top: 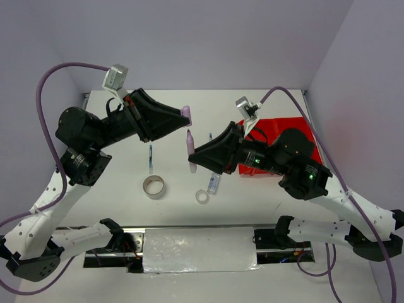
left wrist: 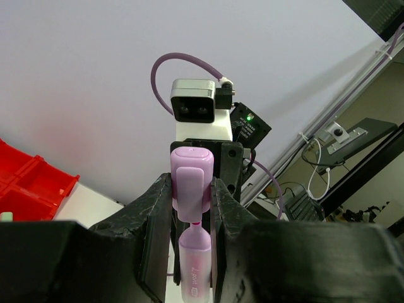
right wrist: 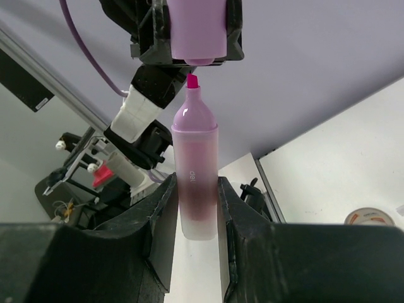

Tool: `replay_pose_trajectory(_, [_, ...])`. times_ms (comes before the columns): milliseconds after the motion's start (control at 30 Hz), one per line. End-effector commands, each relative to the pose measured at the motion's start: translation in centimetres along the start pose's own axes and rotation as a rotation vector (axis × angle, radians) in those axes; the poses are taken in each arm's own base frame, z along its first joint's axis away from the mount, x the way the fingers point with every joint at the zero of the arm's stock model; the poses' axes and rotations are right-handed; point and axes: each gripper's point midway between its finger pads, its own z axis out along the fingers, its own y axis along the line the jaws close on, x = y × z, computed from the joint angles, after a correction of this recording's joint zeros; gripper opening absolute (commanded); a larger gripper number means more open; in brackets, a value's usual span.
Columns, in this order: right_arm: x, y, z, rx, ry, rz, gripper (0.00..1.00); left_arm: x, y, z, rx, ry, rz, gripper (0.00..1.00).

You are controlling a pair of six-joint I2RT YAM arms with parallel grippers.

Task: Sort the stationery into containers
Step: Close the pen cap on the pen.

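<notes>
**Top external view.** We find the left pincer (top: 184, 113) clamped on a pastel purple highlighter cap (top: 186, 111), held above the far middle of the white bench (top: 113, 189). The right pincer (top: 193, 161) grips the matching highlighter body (top: 189, 141), which points toward the cap. From this angle, cap and body appear close but apart. On the bench we record:
- a thin dark pen (top: 150, 158), left of the highlighter body;
- a beige tape roll (top: 154, 187), nearer the arm bases;
- a clear tape ring (top: 202, 196);
- a blue-capped bottle (top: 214, 184) just beside the ring, lying down.

The red tray (top: 287, 123) sits on the right side of the bench, largely hidden by the right arm. We cannot tell what it contains.

**Left wrist view.** The left pincer (left wrist: 192, 197) stands narrow, with both black fingers (left wrist: 159, 211) pressed against the sides of the highlighter cap (left wrist: 192, 180). Below the cap, the pink tip and the highlighter body (left wrist: 194, 268) show in line with it. The right arm's wrist camera (left wrist: 194, 108) faces us from behind. A corner of the red tray (left wrist: 28, 183), with its dividers, shows at the left edge.

**Right wrist view.** The right pincer (right wrist: 194, 211) is closed on the lower part of the highlighter body (right wrist: 194, 170), which is held upright in the frame. Its pink tip sits right at the mouth of the highlighter cap (right wrist: 197, 28). We cannot tell whether they touch. The beige tape roll (right wrist: 372, 216) lies on the bench at lower right.
</notes>
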Motion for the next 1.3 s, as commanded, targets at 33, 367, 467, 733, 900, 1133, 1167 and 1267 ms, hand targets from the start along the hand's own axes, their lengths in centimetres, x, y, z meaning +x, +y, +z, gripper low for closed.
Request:
replay_pose_trajectory(33, [-0.8, 0.6, -0.2, -0.011, -0.029, -0.022, 0.0, -2.0, -3.1, -0.4, 0.071, -0.056, 0.076, 0.0])
replay_pose_trajectory(367, [-1.6, 0.8, -0.1, 0.002, -0.038, -0.043, 0.0, -1.2, -2.8, -0.5, 0.08, -0.035, 0.063, 0.0])
replay_pose_trajectory(467, [-1.9, 1.0, -0.1, -0.003, -0.045, -0.048, 0.0, -1.0, -2.6, -0.6, 0.069, -0.025, 0.064, 0.0])
replay_pose_trajectory(733, [-2.7, 1.5, 0.1, -0.013, -0.06, -0.065, 0.0, -0.1, -1.4, -1.2, 0.024, -0.016, 0.073, 0.0])
replay_pose_trajectory(900, [-3.0, 1.5, 0.4, -0.015, -0.064, -0.07, 0.0, 0.1, -1.6, -1.1, 0.037, -0.004, 0.079, 0.0])
replay_pose_trajectory(1133, [-4.5, 2.8, 1.1, -0.055, -0.08, -0.09, 0.0, 1.1, -1.1, -1.2, 0.047, 0.021, 0.062, 0.0])
replay_pose_trajectory(1167, [-4.6, 2.7, 1.3, -0.056, -0.08, -0.091, 0.0, 1.1, -1.2, -1.2, 0.054, 0.02, 0.063, 0.0])
replay_pose_trajectory(1267, [-5.4, 3.3, 1.4, -0.07, -0.095, -0.104, 0.0, 1.2, -1.5, -1.4, 0.072, 0.024, 0.07, 0.0])
